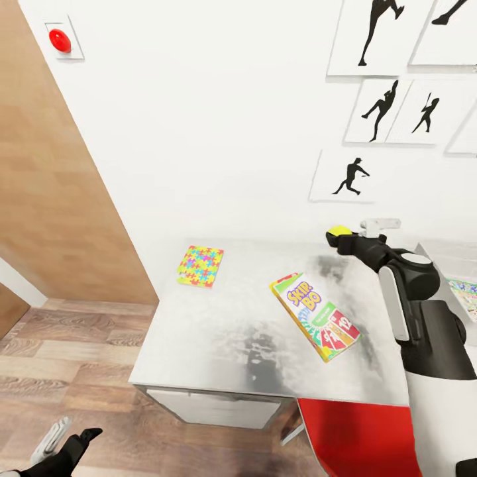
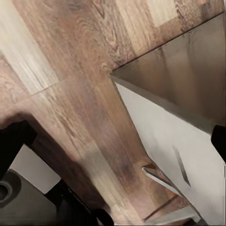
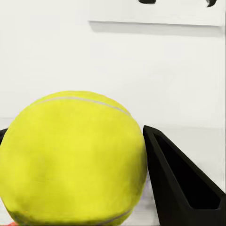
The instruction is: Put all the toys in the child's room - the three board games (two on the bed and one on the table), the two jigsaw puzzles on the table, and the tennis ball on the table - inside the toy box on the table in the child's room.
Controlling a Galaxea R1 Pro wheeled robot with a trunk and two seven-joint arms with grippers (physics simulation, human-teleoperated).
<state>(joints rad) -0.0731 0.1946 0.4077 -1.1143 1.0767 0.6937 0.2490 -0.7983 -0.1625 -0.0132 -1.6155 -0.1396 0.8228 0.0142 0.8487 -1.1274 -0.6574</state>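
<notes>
Fingers (image 3: 181, 183) of the right gripper (image 1: 341, 240) are clamped on the tennis ball (image 3: 73, 157), which is held above the far edge of the table (image 1: 218, 338).

On the table, the SKIP-BO board game (image 1: 315, 316) is seen near the middle and a jigsaw puzzle (image 1: 200, 265) towards the far left corner. The left gripper (image 1: 66, 447) is held low over the wood floor (image 2: 70, 84); whether its fingers are apart cannot be told.

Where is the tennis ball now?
The tennis ball sits between the right gripper's fingers, above the table's far edge, beyond the SKIP-BO box.
</notes>
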